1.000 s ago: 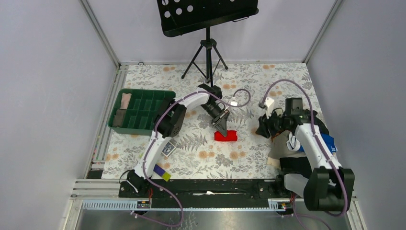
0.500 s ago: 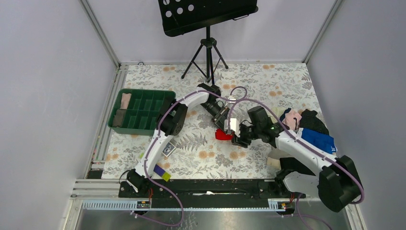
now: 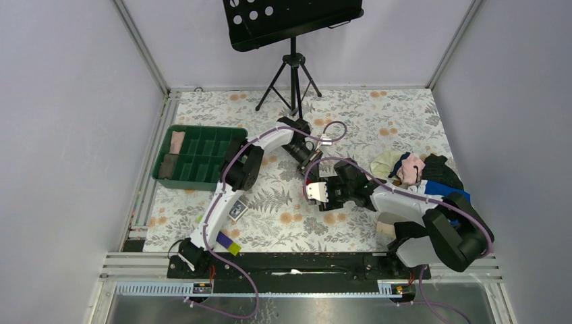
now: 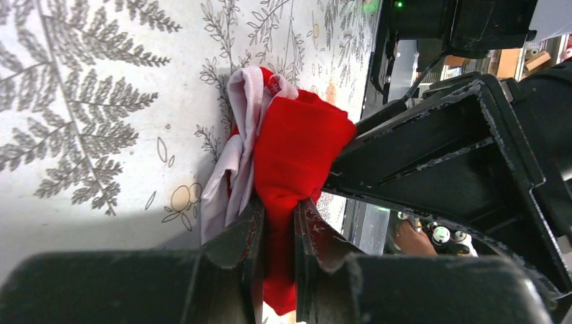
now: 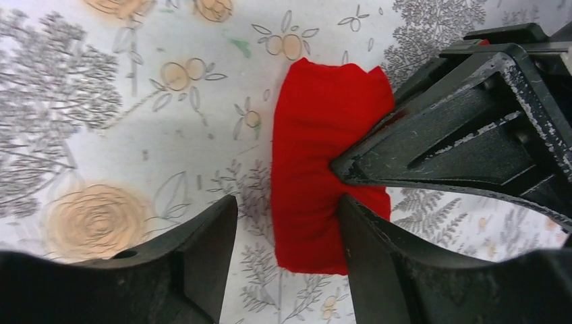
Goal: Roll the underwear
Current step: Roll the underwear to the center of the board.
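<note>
The left claw [image 4: 276,209] is clamped narrow on the underwear [image 4: 303,148], and its two black fingers [image 4: 246,236] squeeze a fold of the bright red cloth between them. The cloth is bunched into a short, thick bundle that lies on the flower-printed counter [image 3: 270,216]. Its white-pink waistband trim [image 4: 239,115] spills out on one side and touches the counter. The right claw [image 5: 287,202] stands wide, with its fingers at the bundle's near end. One finger is clear of the red cloth with bare counter between them. The other finger has its tip over the red cloth. In the right wrist view the left claw's tip bites into the long side of the bundle. From above, the two claws meet near the middle of the counter, and the right arm's wrist covers almost all of the underwear there. A heap of clothes [image 3: 421,172] in pink, cream, black and blue lies at the counter's right edge, well apart from the bundle. A green divided tray [image 3: 199,156] sits at the left edge, with a pale pink item and a dark one in its leftmost compartments. A black music stand [image 3: 291,23] on a tripod stands at the far side.
</note>
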`<control>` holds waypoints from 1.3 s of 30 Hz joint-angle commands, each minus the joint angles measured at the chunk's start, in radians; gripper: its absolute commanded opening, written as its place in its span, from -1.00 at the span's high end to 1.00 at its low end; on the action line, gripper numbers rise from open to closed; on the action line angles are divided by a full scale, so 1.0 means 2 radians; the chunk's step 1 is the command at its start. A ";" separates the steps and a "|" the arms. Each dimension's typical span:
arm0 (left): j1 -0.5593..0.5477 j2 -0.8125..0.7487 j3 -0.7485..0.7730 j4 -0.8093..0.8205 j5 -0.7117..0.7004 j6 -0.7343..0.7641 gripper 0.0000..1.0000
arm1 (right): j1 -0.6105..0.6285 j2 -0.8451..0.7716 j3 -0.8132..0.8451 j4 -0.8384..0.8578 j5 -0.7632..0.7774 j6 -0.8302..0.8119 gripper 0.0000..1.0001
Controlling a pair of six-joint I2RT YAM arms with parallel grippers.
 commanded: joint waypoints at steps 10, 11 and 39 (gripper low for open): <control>0.010 -0.036 -0.040 0.049 -0.101 0.051 0.02 | 0.001 0.106 0.061 -0.136 0.006 -0.110 0.80; 0.019 -0.065 -0.074 0.059 -0.090 0.062 -0.01 | 0.001 0.110 0.079 -0.172 -0.011 -0.102 0.85; -0.056 -0.672 -0.749 0.667 -0.324 0.252 -0.36 | -0.097 0.375 0.369 -0.424 -0.201 0.095 0.88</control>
